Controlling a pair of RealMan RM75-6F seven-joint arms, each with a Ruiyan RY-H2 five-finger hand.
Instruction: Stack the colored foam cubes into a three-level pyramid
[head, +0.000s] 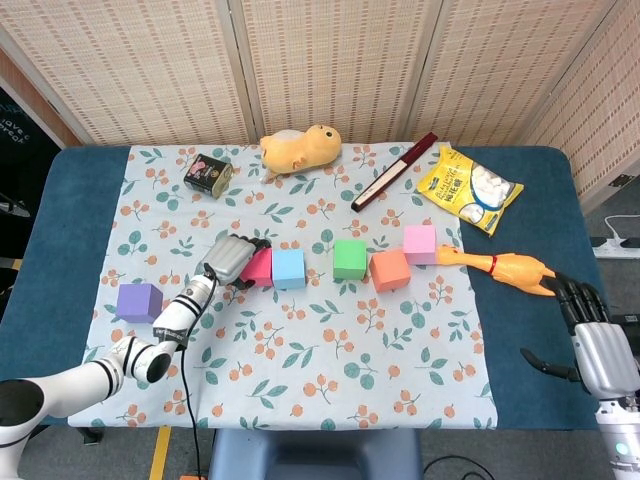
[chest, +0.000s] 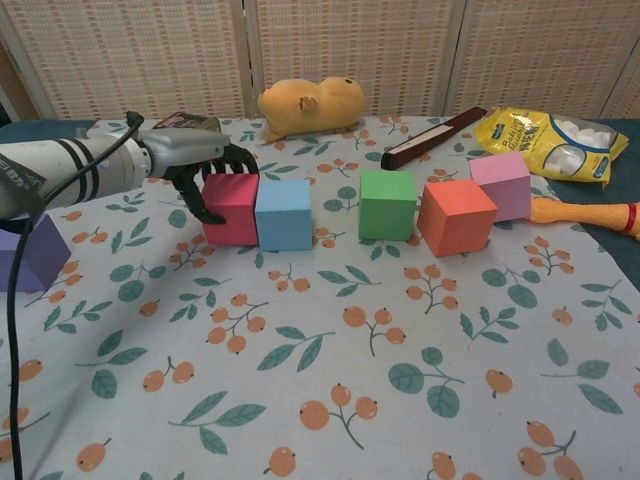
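The left hand (head: 230, 260) reaches in from the near left corner of the table (head: 60, 200), forearm low over the floral cloth (head: 300, 360), its fingers behind the red cube (chest: 232, 208) and its thumb on the near side, gripping it. The red cube sits on the cloth with its right face touching the blue cube (chest: 284, 213). To the right, with a gap, stands the green cube (chest: 386, 204), then the orange cube (chest: 456, 216) just beside it, and the pink cube (chest: 500, 185) touching the orange one from behind and to the right. The purple cube (head: 139, 301) lies well apart near the left edge of the cloth. All six cubes rest on the cloth in a single layer; none is stacked. The right hand (head: 597, 345) hangs beyond the near right corner of the table, palm down, fingers spread apart and holding nothing. The head view alone shows this right hand, as well as the whole of a small tin (head: 208, 172) near the far left corner of the cloth. The chest view shows the left hand's dark thumb (chest: 212, 216) pressing the cube's near face, a contact the head view hides. Along the far edge lie a stuffed toy (head: 299, 148), a dark stick (head: 394, 171) and a yellow snack bag (head: 469, 188); a rubber chicken (head: 505, 268) lies at the right edge of the cloth.
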